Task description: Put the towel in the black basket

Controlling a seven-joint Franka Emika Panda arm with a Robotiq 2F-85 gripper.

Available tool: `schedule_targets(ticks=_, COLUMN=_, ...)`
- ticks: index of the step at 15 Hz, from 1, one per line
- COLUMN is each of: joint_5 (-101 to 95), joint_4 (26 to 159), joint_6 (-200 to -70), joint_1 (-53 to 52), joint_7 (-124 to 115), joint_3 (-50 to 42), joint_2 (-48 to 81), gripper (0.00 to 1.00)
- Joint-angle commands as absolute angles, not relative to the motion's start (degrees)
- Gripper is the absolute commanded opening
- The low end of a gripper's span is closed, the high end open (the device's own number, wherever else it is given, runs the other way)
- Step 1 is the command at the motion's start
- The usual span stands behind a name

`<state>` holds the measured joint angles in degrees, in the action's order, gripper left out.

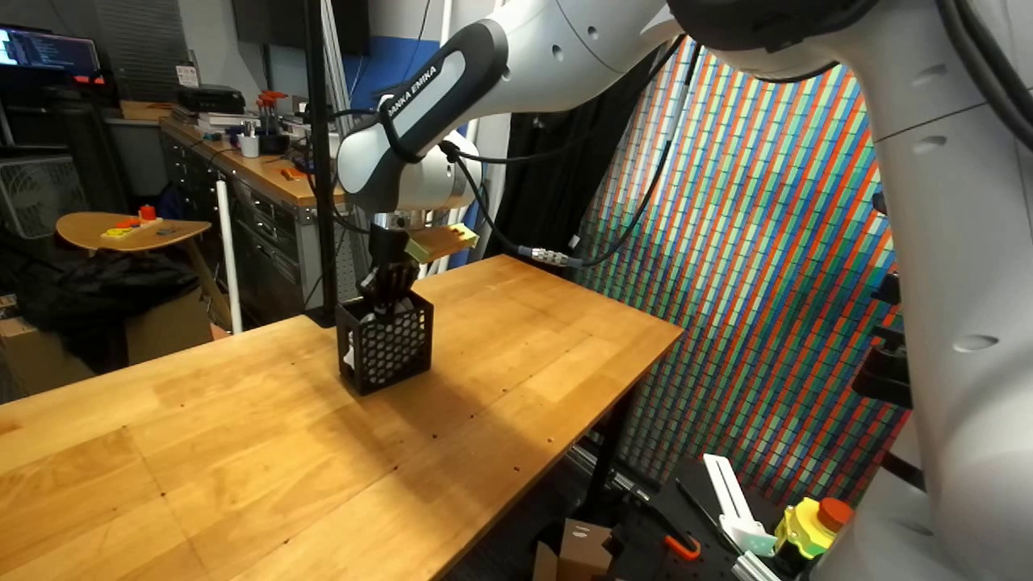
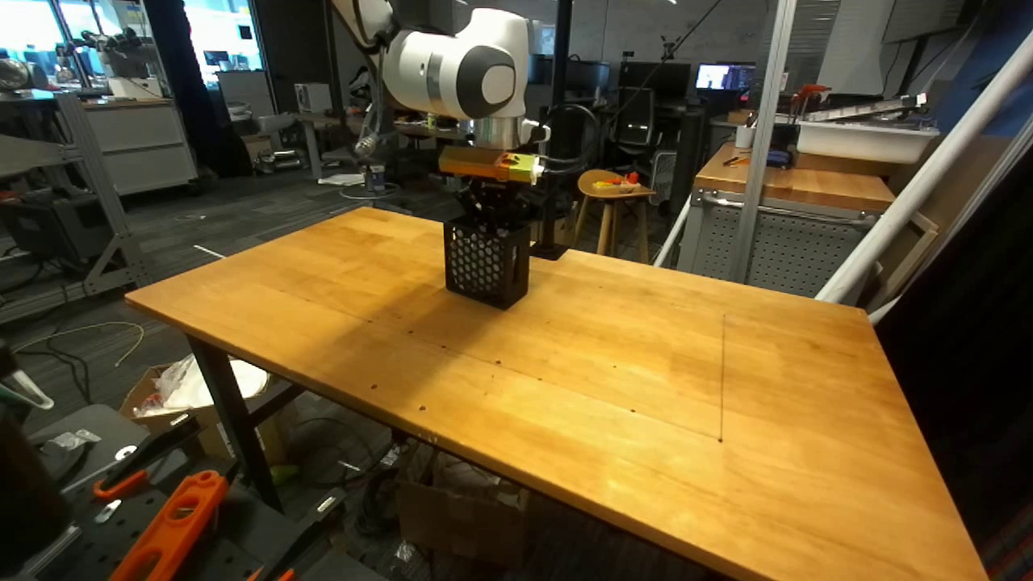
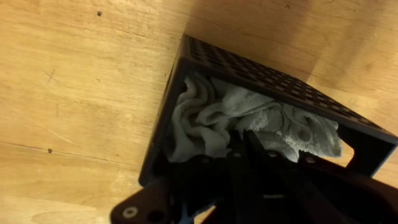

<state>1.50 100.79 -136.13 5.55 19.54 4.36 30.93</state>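
The black basket (image 1: 392, 349) stands upright on the wooden table, its perforated sides showing in both exterior views. Bunched in grey-white folds, the towel (image 3: 245, 101) fills much of the basket's inside in the wrist view. A pale bit of it shows at the basket's side in an exterior view. My gripper (image 3: 241, 132) reaches down through the open top, fingertips among the folds. Its tips are nearly together, with a sliver of cloth between them, so it looks shut on the towel. In both exterior views the basket walls hide the fingertips.
The wooden table (image 1: 242, 452) extends around the basket. A black post (image 1: 321, 177) rises at the table edge close behind the basket. A yellow and orange block (image 2: 484, 163) sits on my wrist above the fingers. Beyond the table is a workbench (image 2: 795, 177).
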Motion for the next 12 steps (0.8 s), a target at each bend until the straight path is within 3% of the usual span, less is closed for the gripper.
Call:
schedule_targets(ticks=1, joint_5=1.1, joint_4=100.5, joint_6=-134.2, joint_1=5.8, joint_7=19.1, joint_3=3.4, joint_2=31.9, gripper=0.10)
schedule_targets(ticks=12, joint_5=-5.6, joint_4=100.8, joint_6=-128.5, joint_1=1.2, joint_7=6.3, joint_3=-0.9, joint_2=27.2, gripper=0.10)
